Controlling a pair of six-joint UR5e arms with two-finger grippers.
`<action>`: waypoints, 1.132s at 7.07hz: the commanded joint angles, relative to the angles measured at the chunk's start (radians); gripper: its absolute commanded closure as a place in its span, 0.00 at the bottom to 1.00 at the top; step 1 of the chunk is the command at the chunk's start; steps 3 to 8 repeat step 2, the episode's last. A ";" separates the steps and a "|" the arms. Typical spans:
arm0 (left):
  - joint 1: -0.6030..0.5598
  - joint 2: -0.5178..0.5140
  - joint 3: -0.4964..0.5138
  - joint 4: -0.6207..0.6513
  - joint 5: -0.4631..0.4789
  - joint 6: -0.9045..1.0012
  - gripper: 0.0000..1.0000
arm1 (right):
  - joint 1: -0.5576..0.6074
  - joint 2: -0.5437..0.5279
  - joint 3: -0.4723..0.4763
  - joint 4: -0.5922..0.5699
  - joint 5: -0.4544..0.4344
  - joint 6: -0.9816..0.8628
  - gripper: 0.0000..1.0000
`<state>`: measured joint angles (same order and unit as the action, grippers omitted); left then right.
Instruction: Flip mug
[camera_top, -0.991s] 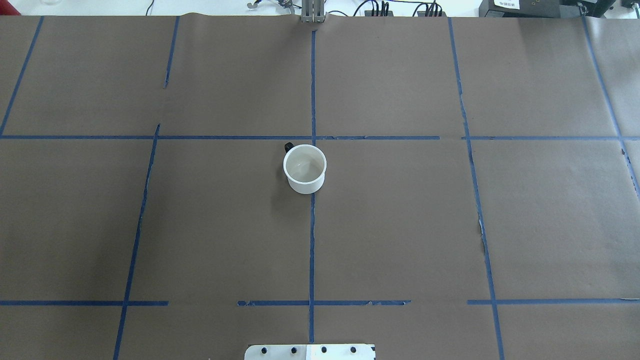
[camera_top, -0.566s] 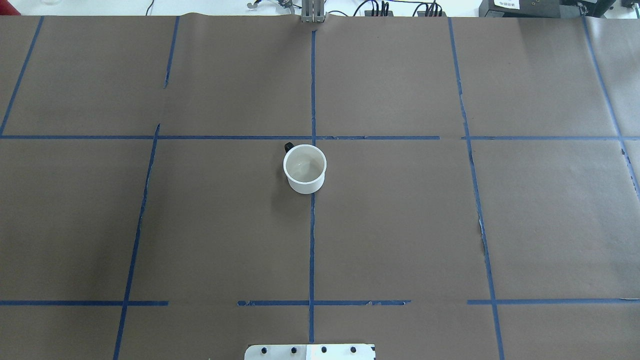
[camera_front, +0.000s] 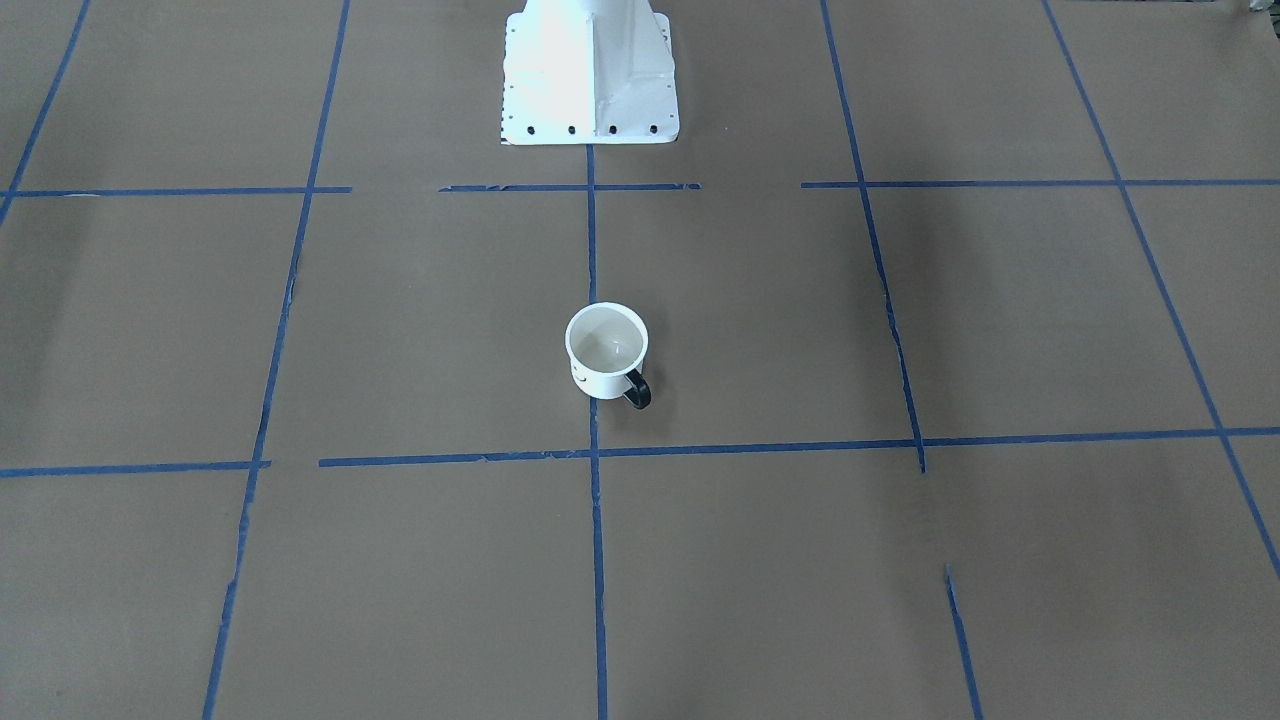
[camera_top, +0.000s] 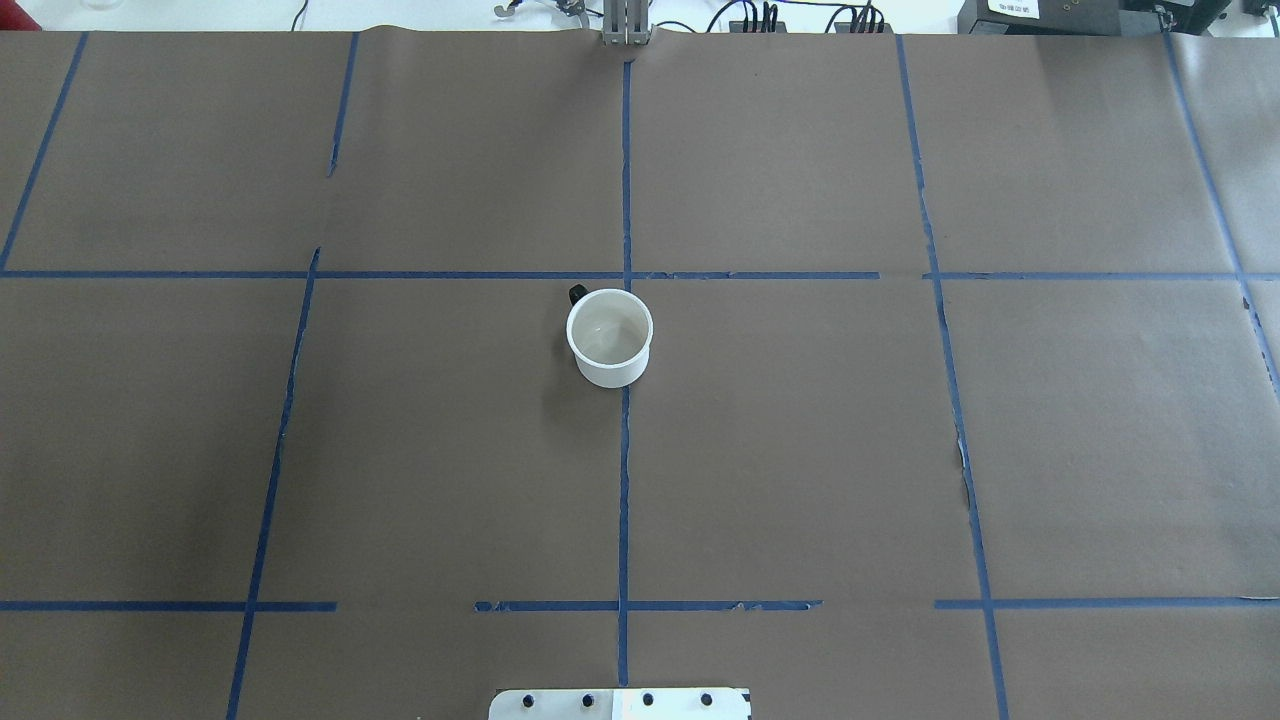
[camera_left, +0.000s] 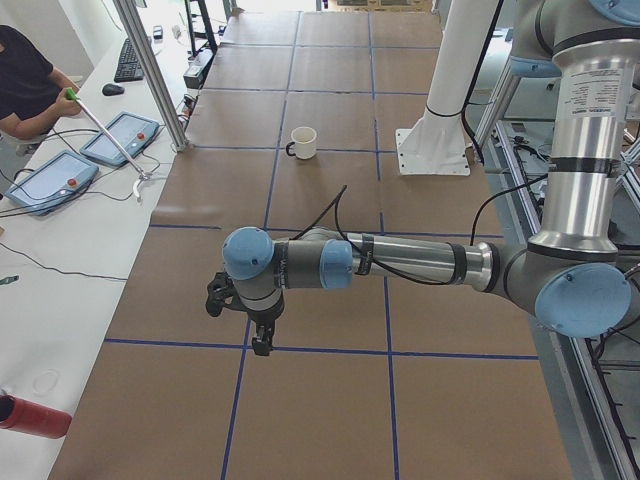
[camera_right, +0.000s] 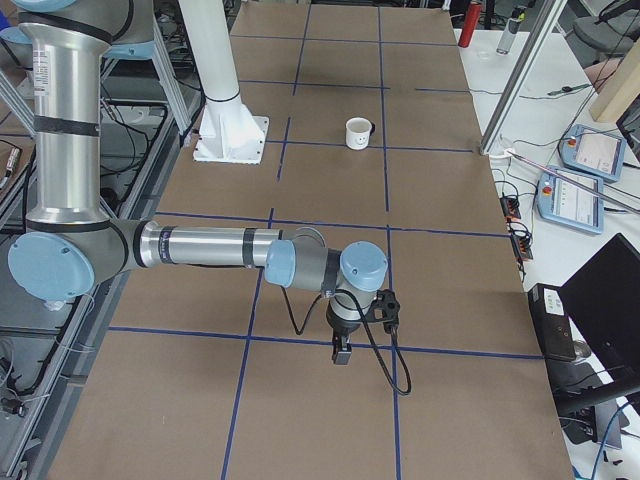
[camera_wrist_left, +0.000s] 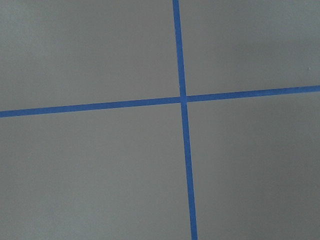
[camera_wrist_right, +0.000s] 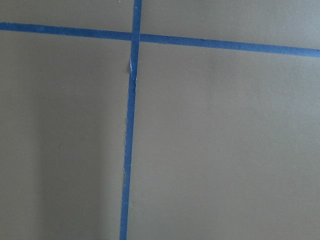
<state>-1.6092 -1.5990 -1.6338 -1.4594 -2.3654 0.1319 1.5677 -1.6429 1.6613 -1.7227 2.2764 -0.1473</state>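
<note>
Mug (camera_top: 609, 337) upright, white cylinder, black loop handle (camera_top: 577, 293) 11 o'clock | counter (camera_top: 800, 450): matte brown paper | left claw (camera_left: 262, 345), right claw (camera_right: 341, 352): state cannot tell

overhead and front views opposed, sharing mug (camera_top: 609, 338), wrist views close, downward

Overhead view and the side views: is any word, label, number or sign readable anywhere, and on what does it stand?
No text can be read in any view.
Label on the black box: print too small to read.
Print on the left arm and the right arm: too blurred to read.
Mug: no words, only a drawn black face.
</note>
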 joint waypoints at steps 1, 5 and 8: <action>0.000 -0.001 -0.003 0.002 0.002 0.003 0.00 | 0.000 0.000 0.000 0.000 0.000 0.000 0.00; -0.001 -0.001 -0.011 0.011 0.003 0.006 0.00 | 0.000 0.000 0.000 0.000 0.000 0.000 0.00; -0.001 -0.001 -0.011 0.011 0.003 0.006 0.00 | 0.000 0.000 0.000 0.000 0.000 0.000 0.00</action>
